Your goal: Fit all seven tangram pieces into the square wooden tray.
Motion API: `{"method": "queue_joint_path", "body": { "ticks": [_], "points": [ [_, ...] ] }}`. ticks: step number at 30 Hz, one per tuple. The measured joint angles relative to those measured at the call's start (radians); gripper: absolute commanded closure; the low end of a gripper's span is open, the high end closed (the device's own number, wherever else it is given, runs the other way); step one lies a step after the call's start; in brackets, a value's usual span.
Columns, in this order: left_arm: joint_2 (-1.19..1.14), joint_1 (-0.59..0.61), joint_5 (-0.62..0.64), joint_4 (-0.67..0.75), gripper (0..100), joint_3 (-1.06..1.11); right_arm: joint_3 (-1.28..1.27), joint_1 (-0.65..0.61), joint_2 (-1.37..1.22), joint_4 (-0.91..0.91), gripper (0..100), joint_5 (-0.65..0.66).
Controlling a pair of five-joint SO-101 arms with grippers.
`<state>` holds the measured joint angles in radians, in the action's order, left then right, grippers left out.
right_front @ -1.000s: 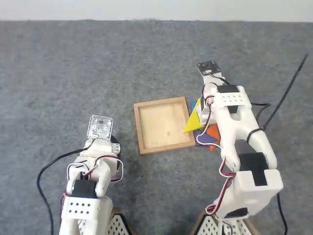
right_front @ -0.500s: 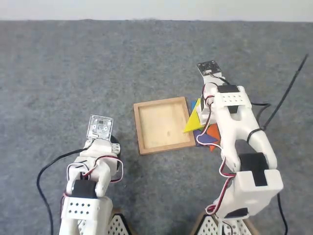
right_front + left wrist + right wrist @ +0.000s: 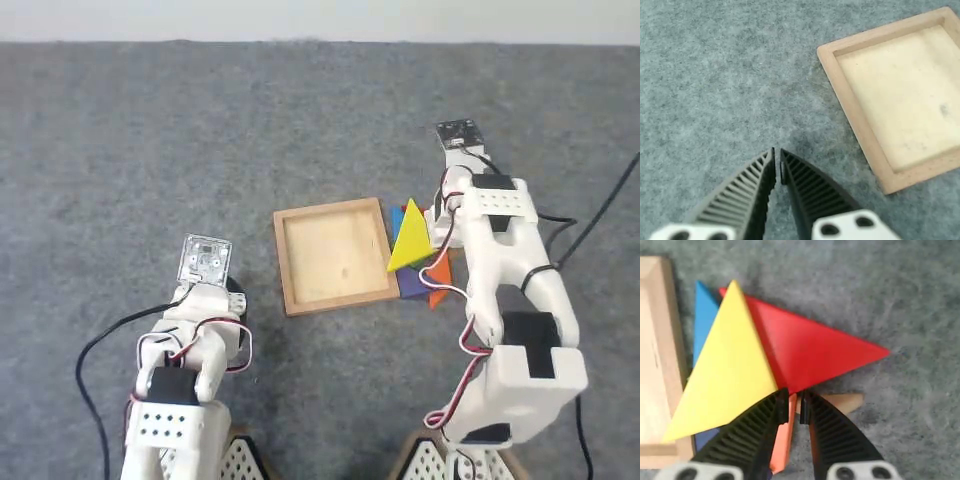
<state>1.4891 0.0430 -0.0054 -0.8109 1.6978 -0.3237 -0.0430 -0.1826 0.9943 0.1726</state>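
The empty wooden tray (image 3: 281, 262) has the pieces piled just off its side nearest the right arm, with the yellow triangle (image 3: 412, 240) on top of the red triangle (image 3: 805, 352) and lapping onto the tray's rim, the right gripper (image 3: 794, 396) pressed together where those two meet, and the left gripper (image 3: 777, 152) closed on nothing over the carpet (image 3: 700, 75) off the tray's other side.

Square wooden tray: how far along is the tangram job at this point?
Done: nothing; the square wooden tray is bare inside. In hand: the right pincer, shut, sits low over the pile beside the tray, where the yellow triangle meets the red triangle, gripping neither visibly. Left: every piece, including the blue piece and orange piece underneath. The left pincer rests shut over carpet.
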Motion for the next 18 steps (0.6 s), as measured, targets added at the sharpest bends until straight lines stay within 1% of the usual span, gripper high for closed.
{"method": "queue_joint_path", "body": {
  "ticks": [3, 11, 18],
  "points": [
    [0.000, 0.000, 0.000, 0.000, 98, 0.000, 0.000, -0.025, -0.057, -0.035, 93.2, 0.000],
    [0.000, 0.000, 0.000, 0.000, 98, 0.000, 0.043, -0.184, -0.095, -0.052, 93.2, 0.044],
    [0.000, 0.000, 0.000, 0.000, 98, 0.000, 0.063, -0.213, -0.098, -0.052, 93.2, 0.048]
  ]
}}
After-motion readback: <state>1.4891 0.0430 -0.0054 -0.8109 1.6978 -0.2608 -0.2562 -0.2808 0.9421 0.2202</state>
